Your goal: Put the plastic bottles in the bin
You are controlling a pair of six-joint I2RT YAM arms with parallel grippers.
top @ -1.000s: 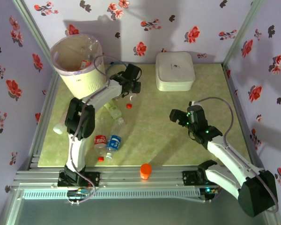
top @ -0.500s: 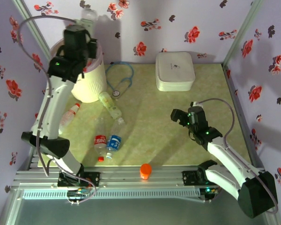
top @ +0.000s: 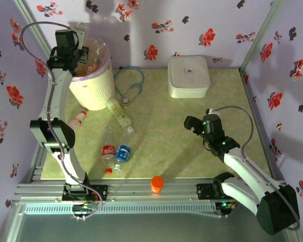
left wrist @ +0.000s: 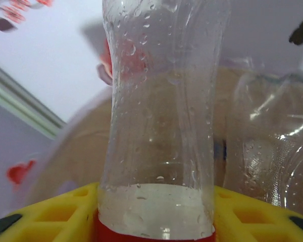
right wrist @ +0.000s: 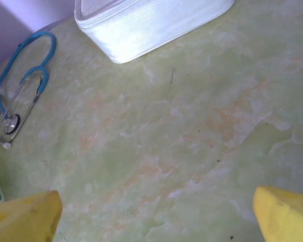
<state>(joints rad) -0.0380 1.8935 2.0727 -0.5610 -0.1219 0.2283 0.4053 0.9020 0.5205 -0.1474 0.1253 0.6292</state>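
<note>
My left gripper (top: 79,54) is raised at the left rim of the cream bin (top: 95,93), which has a lilac bag round its rim. It is shut on a clear plastic bottle (left wrist: 159,126) with a red label, pinched between the yellow fingers (left wrist: 50,212). Another clear bottle (left wrist: 272,151) lies just right of it inside the bin. Several bottles lie on the table: a yellowish-label one (top: 119,114), a red-capped one (top: 76,121), a red-label one (top: 108,152) and a blue-label one (top: 123,152). My right gripper (top: 194,124) hovers open over bare table (right wrist: 156,217).
A white lidded box (top: 188,75) sits at the back right. A blue stethoscope (top: 129,83) lies beside the bin. An orange knob (top: 157,183) stands on the front rail. Flowered walls close in the table on three sides.
My left arm has swung up from the table by the stethoscope, carrying the bottle, to the bin's rim. The right arm has not moved.
</note>
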